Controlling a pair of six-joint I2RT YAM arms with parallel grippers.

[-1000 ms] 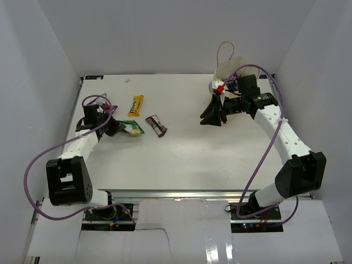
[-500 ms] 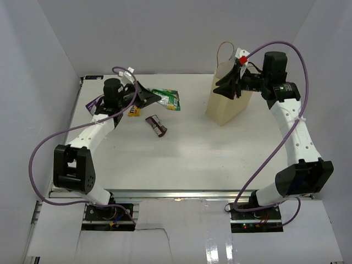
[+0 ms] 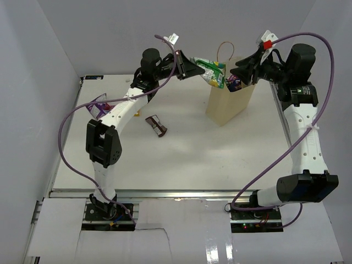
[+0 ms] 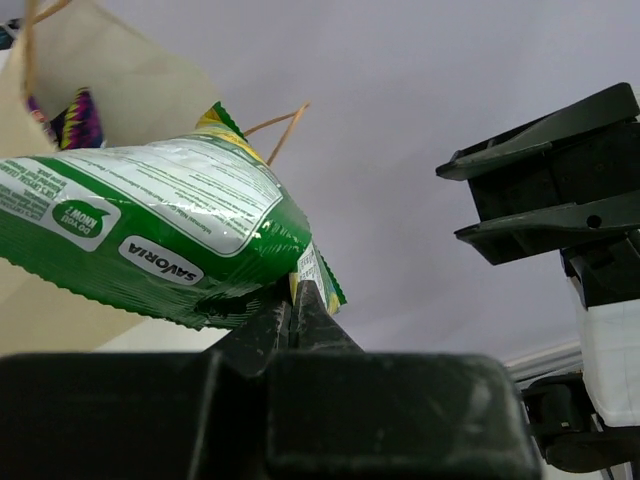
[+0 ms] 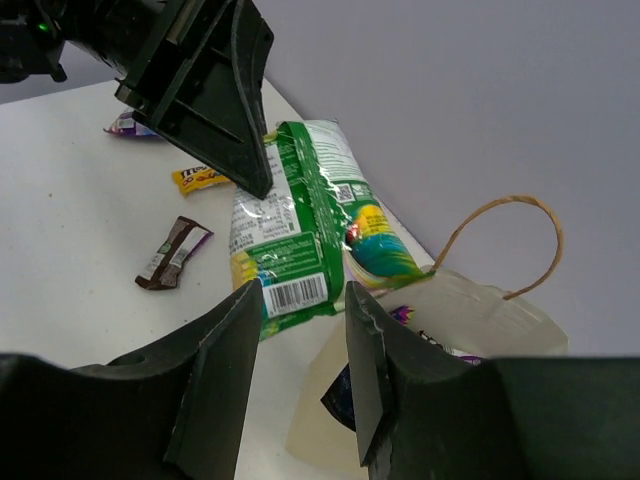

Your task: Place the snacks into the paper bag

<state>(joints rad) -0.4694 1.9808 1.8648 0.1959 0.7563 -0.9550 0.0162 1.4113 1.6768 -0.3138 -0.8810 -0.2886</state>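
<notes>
The tan paper bag (image 3: 230, 102) stands at the far right of the table, open, with purple and dark packets inside (image 5: 400, 375). My left gripper (image 3: 190, 67) is shut on the green-white pouch (image 3: 212, 71) and holds it in the air just left of the bag's mouth. The pouch also shows in the left wrist view (image 4: 150, 235) and the right wrist view (image 5: 300, 225). My right gripper (image 3: 242, 70) is open and empty, above the bag's mouth. A brown bar (image 3: 156, 125), a yellow bar (image 5: 205, 177) and a purple pack (image 3: 98, 109) lie on the table.
White walls close in the table at the left, back and right. The left arm stretches diagonally across the far left of the table. Purple cables loop off both arms.
My left gripper has carried the green-white pouch up and to the right, from the far left of the table to beside the bag's mouth. My right gripper rose and moved right above the bag.
</notes>
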